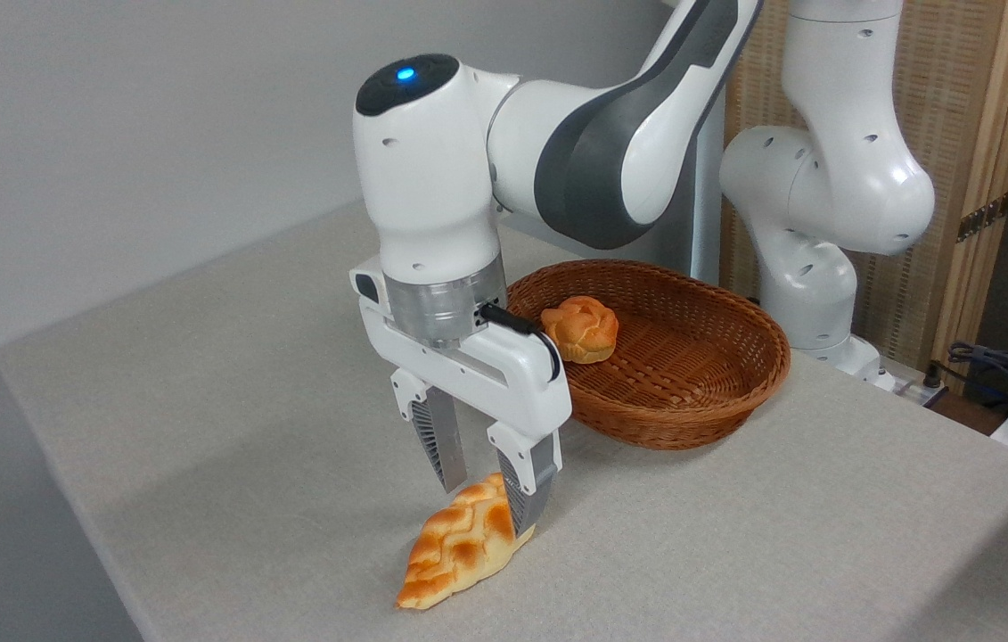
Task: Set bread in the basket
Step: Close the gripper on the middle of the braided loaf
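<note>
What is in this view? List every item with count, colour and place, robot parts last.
Braided loaf: one, golden-orange, on the table near its front edge, far end between the pincer's fingers.
Round bun: one, orange, inside the basket at its left end.
Wicker basket: one, reddish-brown, oval, on the table behind the loaf.
Table: one, light grey.
Cables: several, dark, far right.
Slatted screen: one, tan, behind the arm.
Robot arm: one, white and grey.
Pincer: one, white with grey fingers, open astride the loaf.

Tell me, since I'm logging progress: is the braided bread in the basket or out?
Out. The bread lies on the table in front of the basket, with the open hand straddling it.
</note>
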You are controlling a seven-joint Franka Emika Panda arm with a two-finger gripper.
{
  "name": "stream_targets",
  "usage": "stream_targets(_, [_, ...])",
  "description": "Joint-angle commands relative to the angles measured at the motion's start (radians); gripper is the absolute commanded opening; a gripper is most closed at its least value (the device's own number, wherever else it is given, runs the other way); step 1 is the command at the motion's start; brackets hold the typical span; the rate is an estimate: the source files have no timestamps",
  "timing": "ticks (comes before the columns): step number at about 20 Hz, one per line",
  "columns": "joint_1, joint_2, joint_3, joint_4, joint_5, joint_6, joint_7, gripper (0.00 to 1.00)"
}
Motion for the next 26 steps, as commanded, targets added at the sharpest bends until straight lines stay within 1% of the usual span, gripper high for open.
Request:
stream_targets(1, [-0.005,0.004,0.004,-0.025,0.017,0.057,-0.002,1.00])
stream_targets(4, [-0.005,0.009,0.004,-0.040,0.017,0.086,-0.003,1.00])
stream_targets(10, [-0.005,0.018,0.004,-0.043,0.017,0.102,-0.002,1.00])
stream_targets(11, [-0.005,0.020,0.004,-0.046,0.017,0.106,-0.002,0.94])
stream_targets(12, [-0.005,0.021,0.004,-0.048,0.017,0.113,0.000,0.84])
stream_targets(13, [-0.007,0.029,0.004,-0.049,0.017,0.114,0.006,0.72])
stream_targets(15, [-0.007,0.032,0.003,-0.051,0.017,0.108,0.065,0.48])
stream_targets(17, [-0.007,0.032,0.003,-0.055,0.017,0.102,0.105,0.29])
stream_targets(18, [-0.007,0.032,0.003,-0.055,0.017,0.102,0.109,0.24])
stream_targets(21, [-0.007,0.032,0.004,-0.055,0.017,0.102,0.110,0.24])
stream_targets(22, [-0.007,0.032,0.004,-0.055,0.017,0.102,0.110,0.20])
stream_targets(23, [-0.007,0.032,0.004,-0.055,0.017,0.102,0.110,0.20])
stream_targets(24, [-0.007,0.032,0.004,-0.055,0.017,0.102,0.110,0.18])
stream_targets(26, [-0.007,0.032,0.004,-0.055,0.017,0.102,0.110,0.17])
